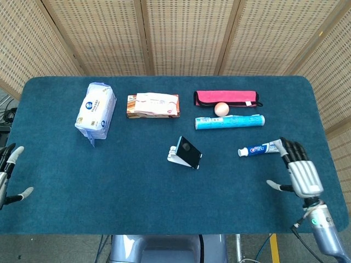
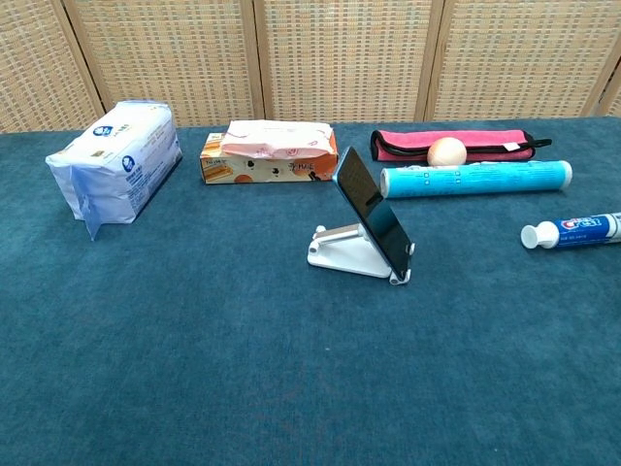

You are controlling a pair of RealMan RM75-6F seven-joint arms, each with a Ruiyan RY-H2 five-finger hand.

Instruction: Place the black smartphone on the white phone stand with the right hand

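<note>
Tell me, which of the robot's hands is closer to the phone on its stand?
The right hand, open near the table's right edge. The left hand sits past the far left edge, much farther from the black smartphone.

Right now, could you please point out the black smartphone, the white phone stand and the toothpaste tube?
black smartphone [image 2: 374,210], chest view, screen middle.
white phone stand [image 2: 342,252], chest view, base plate.
toothpaste tube [image 1: 262,148], head view, tube body.

A: Cloth [image 1: 66,181], dark teal. What lies toward ten o'clock?

B: Tissue pack [image 1: 95,112], white-blue; wipes packet [image 1: 153,105] beside it.

A: One to two o'clock?

B: Pink pouch [image 1: 226,98], ball [image 1: 221,108], blue tube [image 1: 229,121]. Toothpaste [image 1: 261,148] at three.
</note>
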